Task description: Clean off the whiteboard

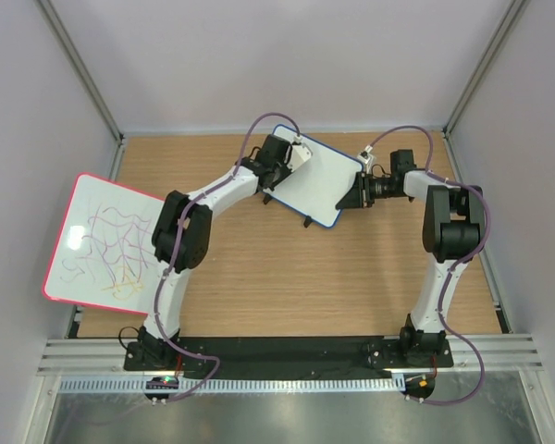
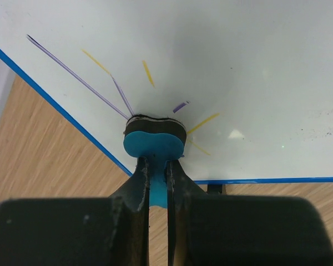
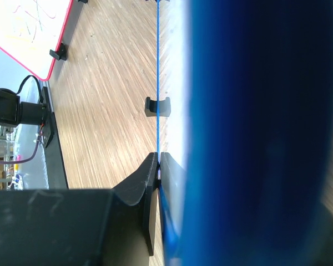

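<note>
**Wiping under way, stray pen strokes left on the blue-framed board**

Pale walls enclose a wooden desk [image 1: 287, 277], seen from above, with two robot arms reaching away from its near edge. Both arms meet at the whiteboard [image 1: 316, 185], a small white panel with a thin blue frame and small black feet. It sits over the far middle of the desk, tipped at an angle. Whether its lower edge touches the wood cannot be told.

At the whiteboard's right edge, the right tool [image 3: 159, 166] is closed tight on the frame, pinching it between both fingers and steadying the panel.

At the whiteboard's lower left corner, the left tool [image 2: 158, 163] is closed on the blue grip of an eraser [image 2: 154, 145]. The eraser's dark felt face presses flat against the white surface, close to the whiteboard's lower frame edge.

Most of the whiteboard's face reads as clean white, so the job looks well advanced but not finished. Fanning out around the eraser are a long thin purple line [image 2: 77, 77], a few short yellow strokes [image 2: 148, 73] and a small purple dash [image 2: 180, 106]. Towards the whiteboard's right side lies a faint scatter of dark specks [image 2: 322, 132]. These marks are what is left to wipe.

Well to the left of the whiteboard, a larger red-framed board [image 1: 102, 242] covered in purple and yellow scribbles hangs over the desk's side, touched by neither arm.
</note>
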